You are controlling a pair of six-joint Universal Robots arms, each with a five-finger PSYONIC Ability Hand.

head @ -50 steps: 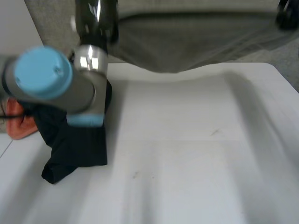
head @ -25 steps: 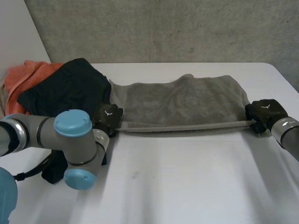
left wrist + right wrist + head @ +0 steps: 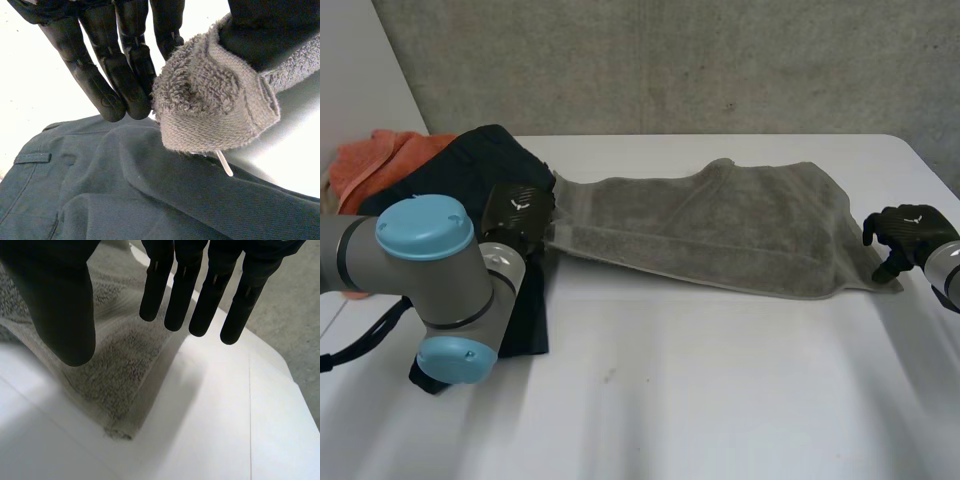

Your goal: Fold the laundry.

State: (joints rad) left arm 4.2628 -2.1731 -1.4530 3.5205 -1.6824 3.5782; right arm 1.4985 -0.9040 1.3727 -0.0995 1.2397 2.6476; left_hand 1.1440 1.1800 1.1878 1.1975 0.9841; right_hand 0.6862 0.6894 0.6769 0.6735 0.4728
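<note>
A grey towel [image 3: 720, 225] lies folded lengthwise across the far half of the white table [image 3: 720, 380]. My left hand [image 3: 515, 212] is at its left corner, beside a dark garment. In the left wrist view the towel's corner [image 3: 210, 110] is pinched between the thumb and the straight fingers [image 3: 110, 75], just above the dark garment [image 3: 125, 190]. My right hand [image 3: 902, 232] hovers at the towel's right end. In the right wrist view its fingers [image 3: 200, 290] are straight and spread from the thumb, and the towel's right corner [image 3: 120, 370] lies flat on the table under them, untouched.
A dark garment [image 3: 470, 185] is piled at the table's left, with an orange cloth [image 3: 380, 165] behind it. My left arm's elbow [image 3: 430, 270] stands over the left front. A grey wall runs behind the table.
The towel, held stretched in the air a second ago, has come down onto the table. My right hand has let go of its corner and drawn back; my left hand still pinches the left corner.
</note>
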